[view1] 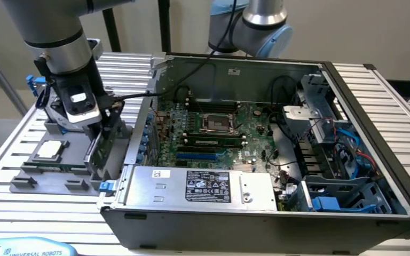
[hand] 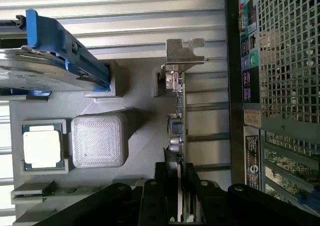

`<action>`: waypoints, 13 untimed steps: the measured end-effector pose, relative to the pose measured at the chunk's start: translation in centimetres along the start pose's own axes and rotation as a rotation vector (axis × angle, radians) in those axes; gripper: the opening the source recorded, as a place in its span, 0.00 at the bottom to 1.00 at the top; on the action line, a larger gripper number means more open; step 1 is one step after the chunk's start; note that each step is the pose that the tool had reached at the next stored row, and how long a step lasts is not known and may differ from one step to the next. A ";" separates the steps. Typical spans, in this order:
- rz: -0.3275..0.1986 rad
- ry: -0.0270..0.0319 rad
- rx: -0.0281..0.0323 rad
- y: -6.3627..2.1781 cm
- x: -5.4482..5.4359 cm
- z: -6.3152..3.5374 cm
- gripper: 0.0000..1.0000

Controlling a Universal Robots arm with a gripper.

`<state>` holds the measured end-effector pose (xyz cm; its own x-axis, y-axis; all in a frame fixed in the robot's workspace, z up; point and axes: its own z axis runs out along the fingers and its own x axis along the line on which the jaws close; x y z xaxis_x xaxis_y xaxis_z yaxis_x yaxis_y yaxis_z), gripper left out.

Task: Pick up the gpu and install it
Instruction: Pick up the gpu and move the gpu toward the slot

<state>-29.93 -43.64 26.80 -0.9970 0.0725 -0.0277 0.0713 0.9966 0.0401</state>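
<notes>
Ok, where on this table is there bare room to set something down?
Bare slats of the table lie in front of the gray parts holder, and also beside the computer case on the exterior view's right. Crowded: the holder, with the processor, the gpu and the gripper at it.

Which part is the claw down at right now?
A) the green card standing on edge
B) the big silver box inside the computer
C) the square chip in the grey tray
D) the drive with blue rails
A: the claw sits astride the edge of the green card, which stands in the grey tray.
</notes>
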 end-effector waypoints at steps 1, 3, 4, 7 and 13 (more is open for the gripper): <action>-0.003 0.0002 -0.0001 0.01 0.0 -0.34 0.27; -0.008 0.0004 -0.0005 0.04 0.0 -0.99 0.27; -0.010 0.0006 -0.0008 0.05 0.0 -1.31 0.27; -0.019 0.0010 -0.0014 0.08 -0.1 -1.94 0.27; -0.030 0.0014 -0.0024 0.08 -0.1 -2.01 0.27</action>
<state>-29.93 -43.64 28.82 -0.9987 0.0423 -0.0276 0.0411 0.9983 0.0417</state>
